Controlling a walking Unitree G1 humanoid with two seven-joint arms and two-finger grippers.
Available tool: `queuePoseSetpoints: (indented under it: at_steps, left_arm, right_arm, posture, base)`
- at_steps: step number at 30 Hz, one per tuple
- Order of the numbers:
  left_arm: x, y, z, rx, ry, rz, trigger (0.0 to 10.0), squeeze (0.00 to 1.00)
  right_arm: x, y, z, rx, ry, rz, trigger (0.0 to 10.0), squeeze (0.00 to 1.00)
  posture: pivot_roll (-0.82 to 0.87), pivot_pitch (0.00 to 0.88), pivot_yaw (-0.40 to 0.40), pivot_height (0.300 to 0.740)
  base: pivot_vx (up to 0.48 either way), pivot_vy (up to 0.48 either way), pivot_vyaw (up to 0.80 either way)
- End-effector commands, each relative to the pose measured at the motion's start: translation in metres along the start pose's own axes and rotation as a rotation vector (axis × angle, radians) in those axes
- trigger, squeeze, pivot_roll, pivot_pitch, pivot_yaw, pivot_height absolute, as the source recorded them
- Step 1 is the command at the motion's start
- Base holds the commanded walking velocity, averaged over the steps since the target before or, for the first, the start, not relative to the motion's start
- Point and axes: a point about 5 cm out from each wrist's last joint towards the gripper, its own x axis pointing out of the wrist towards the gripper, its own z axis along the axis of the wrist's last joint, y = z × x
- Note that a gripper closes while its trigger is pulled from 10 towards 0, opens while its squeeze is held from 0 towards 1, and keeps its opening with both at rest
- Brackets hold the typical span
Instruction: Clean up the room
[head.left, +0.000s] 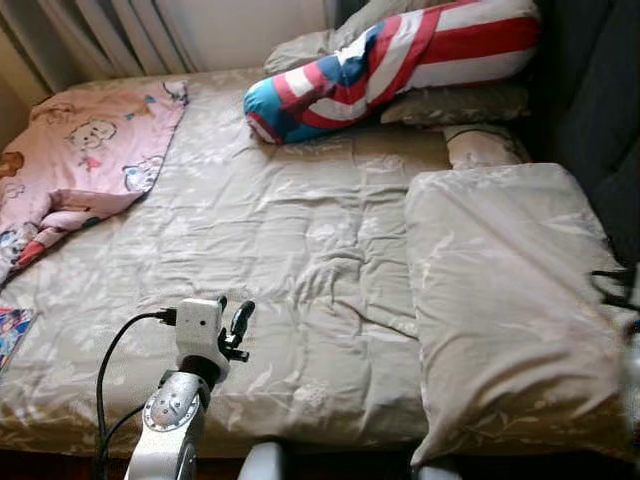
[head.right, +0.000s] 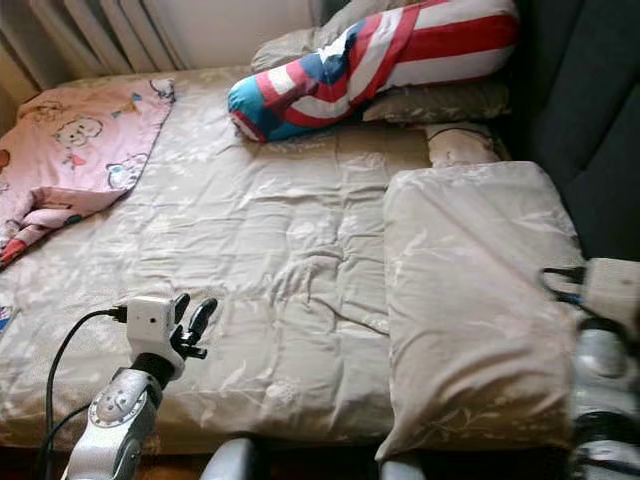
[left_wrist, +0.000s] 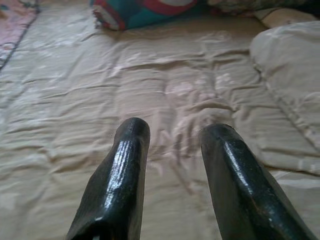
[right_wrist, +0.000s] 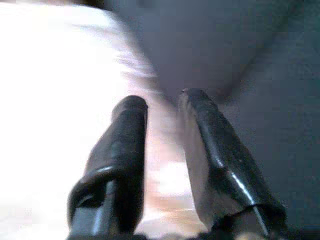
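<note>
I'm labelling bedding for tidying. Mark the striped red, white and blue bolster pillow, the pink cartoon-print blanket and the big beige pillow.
Striped red, white and blue bolster pillow (head.left: 400, 55), left eye view, middle stripes.
Pink cartoon-print blanket (head.left: 85, 150), left eye view, flat centre.
Big beige pillow (head.right: 470, 290), right eye view, top face.

Soft daylight is cast across the beige bedspread; beside it the dark headboard is left shadowed. The right wrist view is overexposed and blurred.

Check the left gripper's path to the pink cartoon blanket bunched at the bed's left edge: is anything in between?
Nothing visible blocks it. The left gripper, fingers apart, hovers over the bare beige quilt. The pink cartoon blanket lies further up on the robot's left, with only flat quilt between. The striped bolster pillow sits well clear at the headboard.
</note>
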Motion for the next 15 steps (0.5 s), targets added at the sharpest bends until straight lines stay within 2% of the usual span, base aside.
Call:
queuePoseSetpoints:
  at_steps: [1, 2, 5, 6, 9, 12, 15]
  left_arm:
    - [-0.001, 0.004, -0.004, 0.011, 0.014, 0.011, 10.0, 0.0]
    - [0.0, 0.004, -0.005, 0.009, 0.016, 0.012, 10.0, 0.0]
    - [0.0, 0.004, -0.009, -0.003, 0.026, 0.02, 10.0, 0.0]
    - [0.001, 0.004, -0.011, -0.016, 0.032, 0.026, 10.0, 0.0]
    - [0.001, 0.006, -0.017, -0.035, 0.048, 0.045, 10.0, 0.0]
    - [-0.001, 0.009, -0.023, -0.05, 0.069, 0.062, 10.0, 0.0]
    - [-0.004, 0.011, -0.033, -0.063, 0.099, 0.075, 10.0, 0.0]
  right_arm:
    - [-0.004, 0.02, 0.002, 0.04, -0.039, 0.098, 10.0, 0.0]
    - [-0.006, 0.03, 0.001, 0.078, -0.044, 0.138, 10.0, 0.0]
    - [-0.015, 0.05, -0.008, 0.114, -0.028, 0.19, 10.0, 0.0]
    - [-0.022, 0.062, -0.015, 0.139, -0.013, 0.221, 10.0, 0.0]
    - [-0.035, 0.08, -0.03, 0.173, 0.021, 0.269, 10.0, 0.0]
    - [-0.042, 0.087, -0.038, 0.195, 0.054, 0.294, 10.0, 0.0]
    - [-0.051, 0.096, -0.05, 0.174, 0.117, 0.327, 10.0, 0.0]
  posture:
    - [-0.06, 0.064, 0.089, 0.655]
    - [-0.06, 0.062, 0.089, 0.655]
    - [-0.07, 0.055, 0.087, 0.655]
    - [-0.07, 0.051, 0.085, 0.655]
    - [-0.07, 0.046, 0.082, 0.66]
    - [-0.07, 0.043, 0.079, 0.675]
    - [-0.08, 0.039, 0.073, 0.69]
  base:
    - [0.0, 0.0, 0.0]
    - [0.0, 0.0, 0.0]
    - [0.0, 0.0, 0.0]
    - [0.0, 0.0, 0.0]
    - [0.0, 0.0, 0.0]
    - [0.0, 0.0, 0.0]
    - [0.0, 0.0, 0.0]
